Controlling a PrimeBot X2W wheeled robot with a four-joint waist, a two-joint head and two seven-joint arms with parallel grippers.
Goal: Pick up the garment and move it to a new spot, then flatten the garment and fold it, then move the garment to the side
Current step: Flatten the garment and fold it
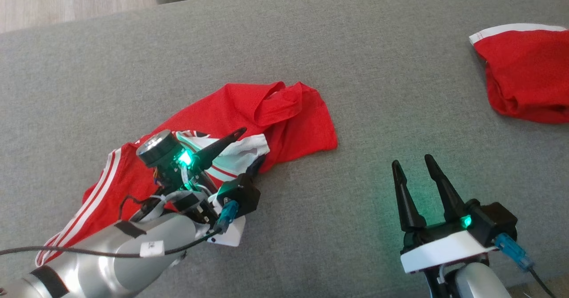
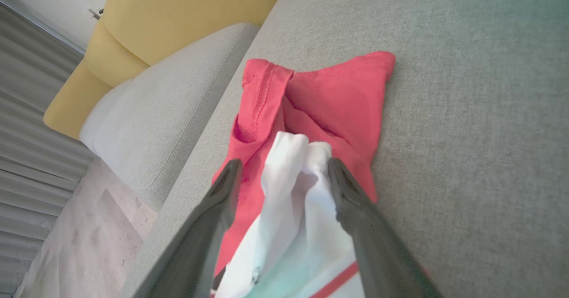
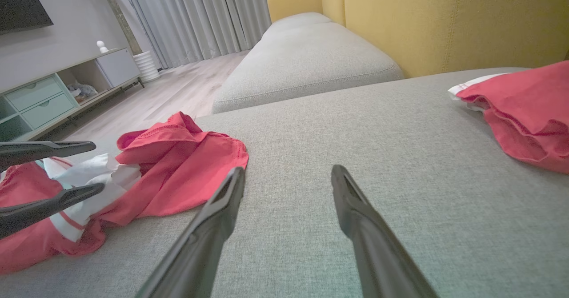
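1. Garment (image 1: 289, 115): red tee w/ white stripes and a white panel. It lies crumpled on the grey sofa cushion (image 1: 355, 44), left of centre in head view.
2. One end of the garment is bunched toward the cushion's far side. The striped end trails back under the L arm.
3. Left gripper (image 2: 283, 167): low over the garment's middle, fingers apart. A white fold sits between them and touches the inner face of at least one finger (image 2: 351, 200). Not pinched.
4. Right gripper (image 1: 411, 160): fingers apart, nothing between them. It's over bare cushion, well apart from the garment and to its right.
5. Can't tell if the R fingertips touch the fabric of the cushion.
6. Second red garment (image 1: 524, 71) w/ white hem: far right of the cushion, crumpled, well apart from both grippers.
7. Bkgd, R wrist view: yellow backrest (image 3: 444, 18), another grey seat cushion (image 3: 306, 53), wood floor (image 3: 178, 89), pale curtains (image 3: 200, 13), low cabinet (image 3: 44, 98) w/ drawers.
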